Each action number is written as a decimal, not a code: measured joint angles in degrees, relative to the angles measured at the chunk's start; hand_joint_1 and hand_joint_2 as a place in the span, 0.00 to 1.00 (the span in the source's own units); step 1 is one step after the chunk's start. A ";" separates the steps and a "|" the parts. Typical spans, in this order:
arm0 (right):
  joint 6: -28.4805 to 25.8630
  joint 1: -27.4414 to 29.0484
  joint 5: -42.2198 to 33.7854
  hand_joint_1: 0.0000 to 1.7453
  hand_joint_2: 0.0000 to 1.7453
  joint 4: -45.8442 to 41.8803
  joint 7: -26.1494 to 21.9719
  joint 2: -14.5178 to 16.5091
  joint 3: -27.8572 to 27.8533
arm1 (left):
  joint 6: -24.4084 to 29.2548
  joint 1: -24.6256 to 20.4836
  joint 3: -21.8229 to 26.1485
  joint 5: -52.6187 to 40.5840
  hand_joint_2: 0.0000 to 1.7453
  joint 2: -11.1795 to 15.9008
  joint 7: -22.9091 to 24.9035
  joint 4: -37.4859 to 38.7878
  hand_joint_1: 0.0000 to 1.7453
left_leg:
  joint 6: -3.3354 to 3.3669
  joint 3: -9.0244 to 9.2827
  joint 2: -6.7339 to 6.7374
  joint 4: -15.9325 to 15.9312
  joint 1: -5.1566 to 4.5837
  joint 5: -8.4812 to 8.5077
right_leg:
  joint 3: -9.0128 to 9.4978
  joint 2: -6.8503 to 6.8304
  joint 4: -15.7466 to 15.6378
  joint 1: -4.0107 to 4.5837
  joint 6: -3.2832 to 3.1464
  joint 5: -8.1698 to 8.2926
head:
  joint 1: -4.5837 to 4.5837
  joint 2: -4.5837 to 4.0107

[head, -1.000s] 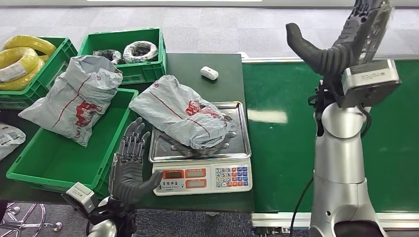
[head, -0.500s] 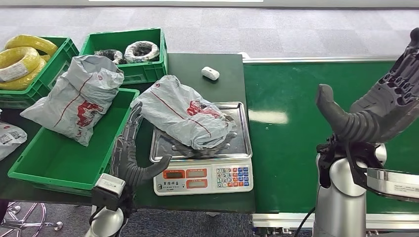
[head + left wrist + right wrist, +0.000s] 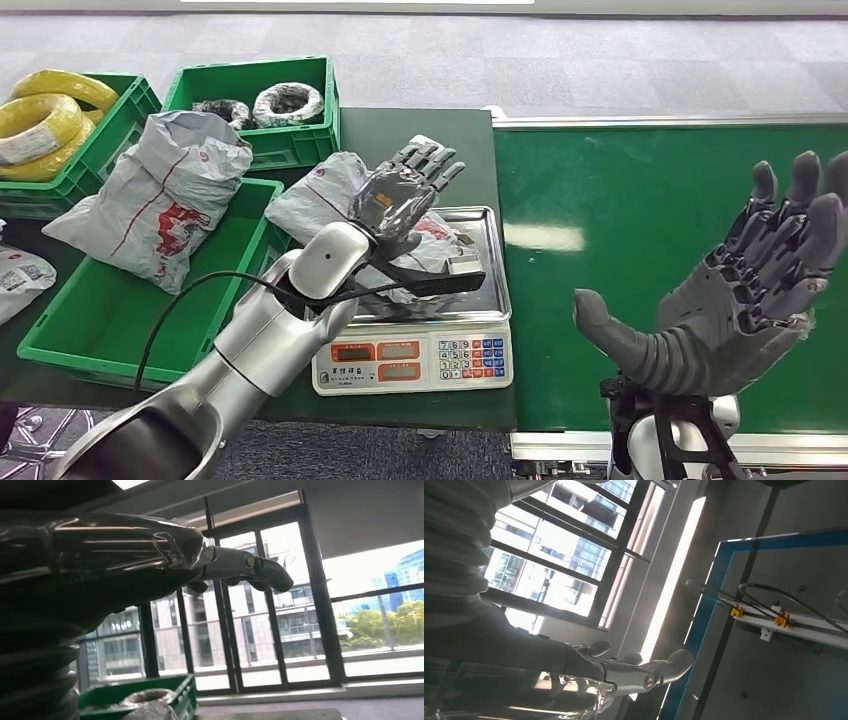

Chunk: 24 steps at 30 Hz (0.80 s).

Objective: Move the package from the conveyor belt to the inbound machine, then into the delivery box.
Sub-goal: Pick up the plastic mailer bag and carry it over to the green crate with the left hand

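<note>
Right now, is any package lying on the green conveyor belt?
No, the green conveyor belt is bare; the grey plastic package lies on the scale's steel tray.

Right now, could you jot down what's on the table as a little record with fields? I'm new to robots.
package: grey bag lying on the scale's tray
scale: steel tray, keypad facing the robot
left hand: fingers spread above the package, holding nothing
right hand: open, palm up over the green conveyor belt
delivery box: green crate left of the scale, another grey bag leaning in it

Three grey packages, three green crates, one scale, one small white device.
</note>
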 joint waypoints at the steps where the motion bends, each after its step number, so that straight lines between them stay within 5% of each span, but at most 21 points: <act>1: -0.47 0.56 0.43 0.00 1.00 -0.45 0.00 0.15 0.08 | -0.25 -1.82 -2.19 -1.78 1.00 -0.41 1.28 3.19 0.00 | 0.00 -0.01 0.00 0.00 0.00 0.00 | -0.02 0.00 0.00 0.00 0.00 0.00 | 0.00 0.00; 10: -4.68 4.72 2.92 0.00 1.00 -2.55 0.00 0.31 0.94 | -0.76 -11.41 -22.14 -3.87 1.00 -3.69 4.36 26.33 0.00 | -0.01 -0.05 0.21 -0.01 0.01 -0.02 | -0.05 0.18 0.00 0.01 0.00 0.00 | -0.01 0.00; 24: -6.44 6.92 4.08 0.00 1.00 -3.19 -0.20 0.02 1.52 | -0.76 -14.77 -28.58 -3.85 1.00 -5.61 3.45 35.13 0.00 | -0.01 -0.02 0.21 -0.02 0.01 -0.01 | 0.02 0.17 0.01 0.01 0.00 0.00 | -0.01 0.00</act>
